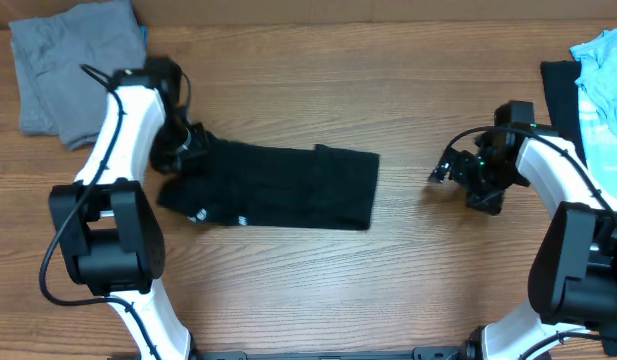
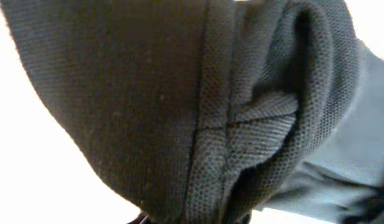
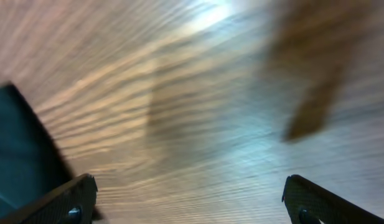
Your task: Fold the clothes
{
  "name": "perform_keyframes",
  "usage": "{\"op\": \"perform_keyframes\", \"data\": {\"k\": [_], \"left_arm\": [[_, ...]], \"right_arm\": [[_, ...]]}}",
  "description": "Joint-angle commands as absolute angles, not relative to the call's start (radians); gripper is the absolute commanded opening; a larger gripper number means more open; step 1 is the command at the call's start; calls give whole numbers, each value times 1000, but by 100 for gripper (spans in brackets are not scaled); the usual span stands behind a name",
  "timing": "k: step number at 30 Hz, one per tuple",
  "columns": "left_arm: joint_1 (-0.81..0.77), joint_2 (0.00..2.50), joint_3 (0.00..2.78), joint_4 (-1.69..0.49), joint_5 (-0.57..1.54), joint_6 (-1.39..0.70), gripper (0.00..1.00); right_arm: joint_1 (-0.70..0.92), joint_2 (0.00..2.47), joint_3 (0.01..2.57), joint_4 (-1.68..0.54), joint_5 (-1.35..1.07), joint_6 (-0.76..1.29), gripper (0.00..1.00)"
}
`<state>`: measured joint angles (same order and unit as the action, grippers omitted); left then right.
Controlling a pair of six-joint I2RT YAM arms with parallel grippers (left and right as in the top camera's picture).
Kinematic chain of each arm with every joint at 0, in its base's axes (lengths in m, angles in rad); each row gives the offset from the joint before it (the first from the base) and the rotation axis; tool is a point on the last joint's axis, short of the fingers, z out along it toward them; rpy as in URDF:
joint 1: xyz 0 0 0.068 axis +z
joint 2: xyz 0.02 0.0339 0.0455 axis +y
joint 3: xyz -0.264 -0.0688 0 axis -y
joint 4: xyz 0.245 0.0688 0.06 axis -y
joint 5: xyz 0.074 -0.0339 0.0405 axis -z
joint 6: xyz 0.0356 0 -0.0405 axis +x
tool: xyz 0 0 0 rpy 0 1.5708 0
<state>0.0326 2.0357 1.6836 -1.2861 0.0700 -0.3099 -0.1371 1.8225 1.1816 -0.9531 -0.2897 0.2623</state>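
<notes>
On table (image 1: 408, 290) ctr: black T-shirt (image 1: 288, 185), L gripper (image 1: 192, 144) tight on edge.

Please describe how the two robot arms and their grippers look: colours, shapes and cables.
Both arms have smooth white curved shells joined by boxy black joint housings. A thin black cable loops beside the left arm. The right arm also carries black cables and a small green light near its wrist. The left gripper is black; the right gripper has two flat black fingers.
</notes>
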Motion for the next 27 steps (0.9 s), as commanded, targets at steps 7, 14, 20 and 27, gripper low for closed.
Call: {"op": "perform_keyframes", "data": {"k": [7, 14, 20, 27], "left_arm": [[-94, 2041, 1909, -1410, 74, -284, 4], [-241, 2041, 1954, -1383, 196, -285, 4], [-384, 2042, 1953, -1320, 194, -285, 5], [-499, 2042, 1951, -1285, 192, -286, 9]], "right_arm": [[40, 1792, 1198, -856, -353, 305, 100], [172, 1811, 1198, -796, -327, 372, 100], [190, 1835, 1198, -775, -301, 401, 100], [187, 1843, 1198, -776, -297, 397, 100]]}}
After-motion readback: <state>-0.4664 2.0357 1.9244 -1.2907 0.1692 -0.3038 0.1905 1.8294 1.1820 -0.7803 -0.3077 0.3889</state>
